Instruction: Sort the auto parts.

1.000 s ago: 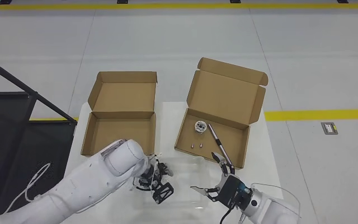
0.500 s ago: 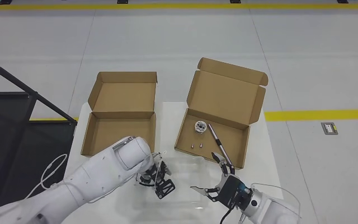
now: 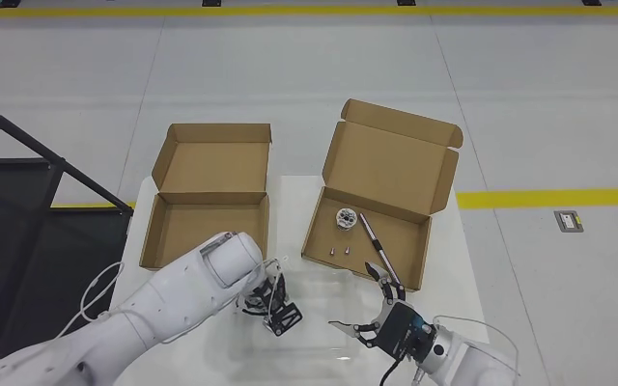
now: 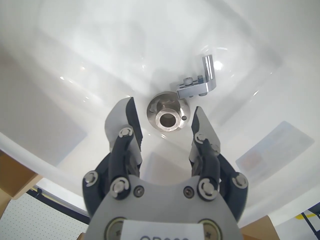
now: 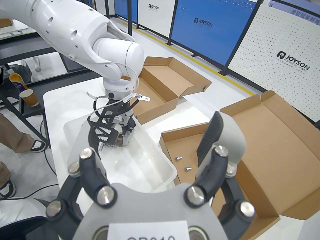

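My left gripper (image 4: 164, 103) hangs partly open astride the flanged hub (image 4: 167, 121) on the floor of the white bin (image 4: 100, 38), and since the angle bracket (image 4: 200, 86) lies right against its flange, closing here could snag that bracket or let the hub slip.

The top view looks down from above the arms onto the table (image 3: 288, 203), the left wrist view faces closely into the white bin (image 4: 100, 38), and the right wrist view, farther back, shares with the top view that bin plus the left box (image 3: 208, 232) and right box (image 3: 396, 164) at its 11 and 1 o'clock.
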Controlling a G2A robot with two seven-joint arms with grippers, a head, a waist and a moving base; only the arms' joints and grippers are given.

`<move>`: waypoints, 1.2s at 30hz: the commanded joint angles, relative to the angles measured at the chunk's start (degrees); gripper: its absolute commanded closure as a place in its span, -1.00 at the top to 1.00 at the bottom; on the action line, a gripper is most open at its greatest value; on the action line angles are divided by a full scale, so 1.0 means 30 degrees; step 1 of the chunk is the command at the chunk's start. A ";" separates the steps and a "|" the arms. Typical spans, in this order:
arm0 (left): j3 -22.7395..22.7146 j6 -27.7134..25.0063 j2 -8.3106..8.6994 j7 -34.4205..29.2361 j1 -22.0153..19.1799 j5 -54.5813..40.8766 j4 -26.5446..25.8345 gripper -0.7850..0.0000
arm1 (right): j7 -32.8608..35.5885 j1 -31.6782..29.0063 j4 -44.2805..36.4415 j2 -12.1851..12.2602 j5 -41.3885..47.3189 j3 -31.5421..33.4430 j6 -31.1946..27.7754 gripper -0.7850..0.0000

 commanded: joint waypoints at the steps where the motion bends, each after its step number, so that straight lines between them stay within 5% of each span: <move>1: 0.0000 0.0000 -0.0052 0.0097 -0.0041 0.0030 0.0185 -0.03 | 0.0000 0.0000 0.0000 0.0000 0.0000 0.0000 0.0000 1.00; 30: 0.0000 0.0000 -0.0815 0.1203 -0.0096 0.0348 0.1887 -0.11 | 0.0000 0.0000 0.0000 0.0000 0.0000 0.0000 0.0000 1.00; 36: 0.0000 0.0000 -0.1015 0.1479 -0.0088 0.0561 0.2186 -0.30 | 0.0000 0.0000 0.0000 0.0000 0.0000 0.0000 0.0000 1.00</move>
